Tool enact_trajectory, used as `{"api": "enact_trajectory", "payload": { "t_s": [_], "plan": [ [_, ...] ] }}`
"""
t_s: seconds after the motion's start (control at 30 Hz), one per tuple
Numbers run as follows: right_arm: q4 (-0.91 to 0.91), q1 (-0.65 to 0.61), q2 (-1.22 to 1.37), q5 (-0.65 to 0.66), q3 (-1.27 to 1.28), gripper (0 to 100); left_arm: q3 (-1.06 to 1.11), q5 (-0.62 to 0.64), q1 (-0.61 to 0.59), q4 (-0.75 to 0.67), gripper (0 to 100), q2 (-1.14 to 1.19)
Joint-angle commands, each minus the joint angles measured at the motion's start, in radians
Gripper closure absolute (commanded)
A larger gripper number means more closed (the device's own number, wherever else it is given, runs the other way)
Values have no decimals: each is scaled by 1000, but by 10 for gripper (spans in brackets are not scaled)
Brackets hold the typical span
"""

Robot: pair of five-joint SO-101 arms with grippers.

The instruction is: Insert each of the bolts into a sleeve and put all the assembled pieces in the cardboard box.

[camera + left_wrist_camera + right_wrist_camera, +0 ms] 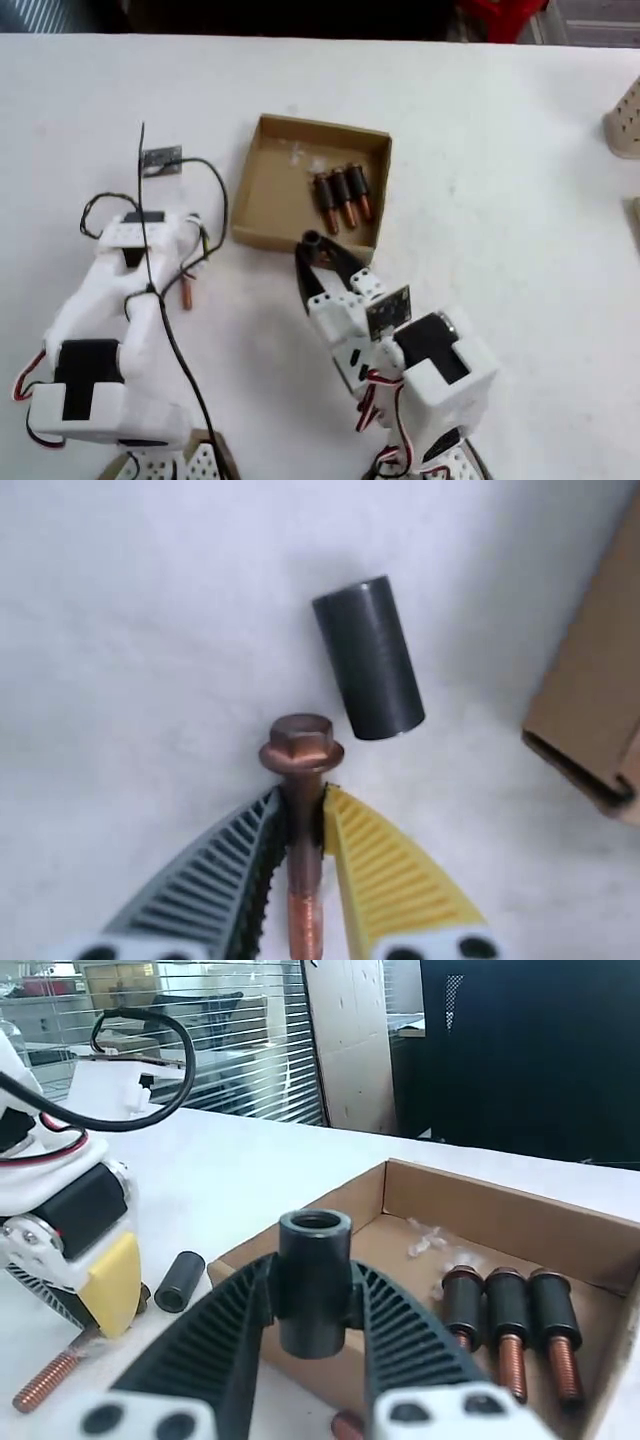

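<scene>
Both claws grip parts, left gripper (302, 800) pinching a copper hex-head bolt (302, 745), right gripper (315, 1290) an upright black cylindrical sleeve (314, 1250); misaligned axes could jam insertion.

The high view is bright and evenly lit from above. The white counter (520, 150) is close to overexposed, and its surface detail is washed out. Shadows are soft and short: a faint one lies beneath each arm and along the near wall of the cardboard box (270, 238).

In the left wrist view, a soft grey shadow lies beside the loose sleeve (369, 658). The bolt (301, 752) head carries a small highlight.

In the right wrist view, the slatted blinds (230, 1050) are the brightest area, and the dark panel (530, 1050) stays unlit. The held sleeve (313, 1250) in the right hand (313, 1300) shows a faint sheen at its rim.
</scene>
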Motion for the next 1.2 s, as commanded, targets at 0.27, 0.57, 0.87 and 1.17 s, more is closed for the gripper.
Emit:
{"api": "enact_trajectory", "payload": {
  "t_s": [0.27, 0.57, 0.87, 1.17],
  "plan": [
    [-21, 19, -4, -6, 11, 982, -20, -3, -15, -26, 980, -12],
    [-19, 19, -2, -6, 11, 982, 87, -3, -8, -63, 980, -251],
    [-19, 22, -2, -6, 9, 982, 325, 5, -7, -299, 979, -564],
    [-19, 25, -2, -5, 9, 982, 496, 6, 48, -416, 977, -921]
  ]
}}
